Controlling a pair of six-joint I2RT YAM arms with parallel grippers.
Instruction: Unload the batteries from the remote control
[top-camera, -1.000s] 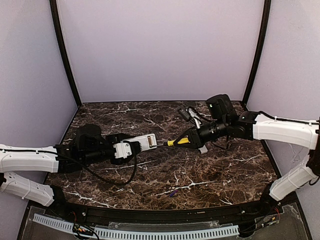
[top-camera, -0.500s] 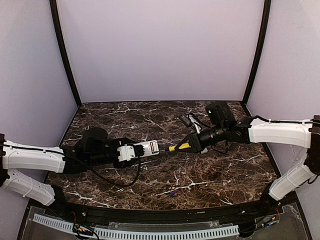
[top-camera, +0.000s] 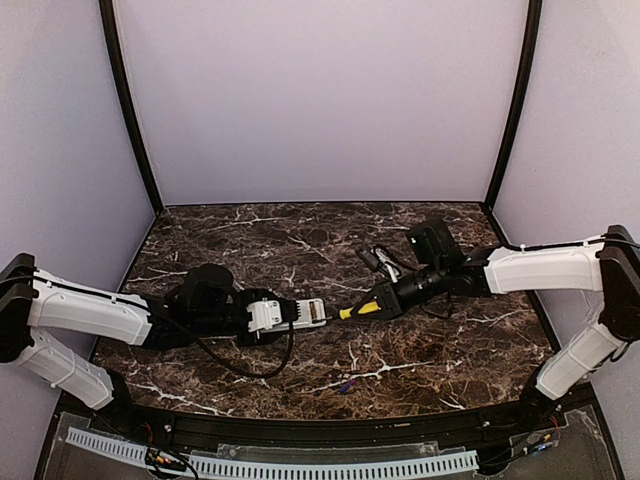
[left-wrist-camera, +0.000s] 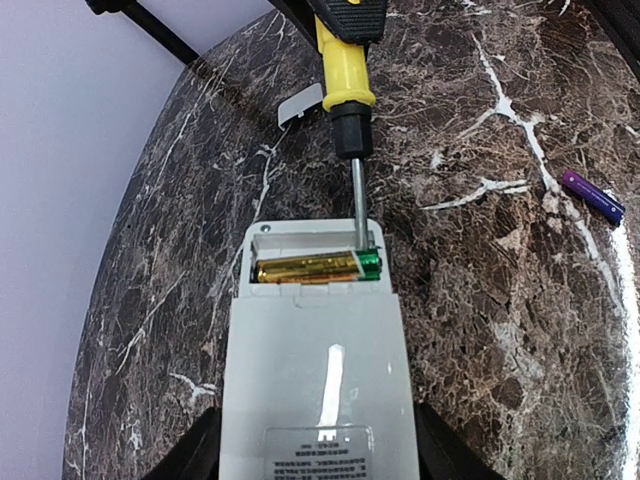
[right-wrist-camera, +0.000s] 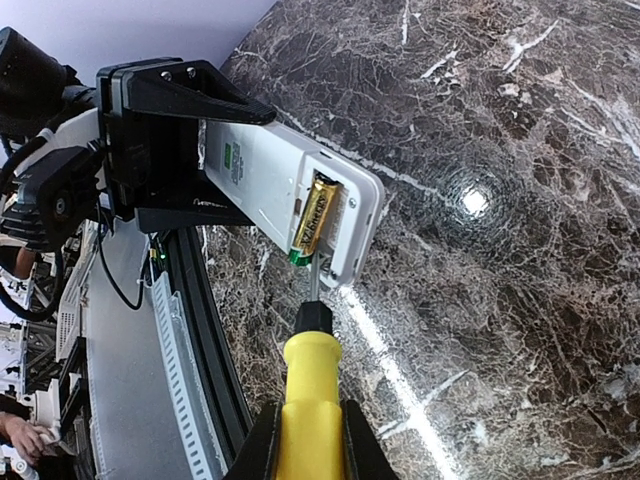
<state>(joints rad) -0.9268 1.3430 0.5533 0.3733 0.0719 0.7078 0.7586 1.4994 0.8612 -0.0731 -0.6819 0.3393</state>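
Left wrist view: left claw (top-camera: 280, 314) clamped on remote control (left-wrist-camera: 315, 340), label (left-wrist-camera: 318, 438) unreadable; right claw (right-wrist-camera: 312, 455) clamped on screwdriver (right-wrist-camera: 312, 370)

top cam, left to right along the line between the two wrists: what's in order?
left gripper → remote control → yellow-handled screwdriver → right gripper

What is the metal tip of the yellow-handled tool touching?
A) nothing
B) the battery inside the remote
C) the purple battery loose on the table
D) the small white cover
B: the yellow-handled tool reaches the green end of the battery in the open compartment of the remote control.
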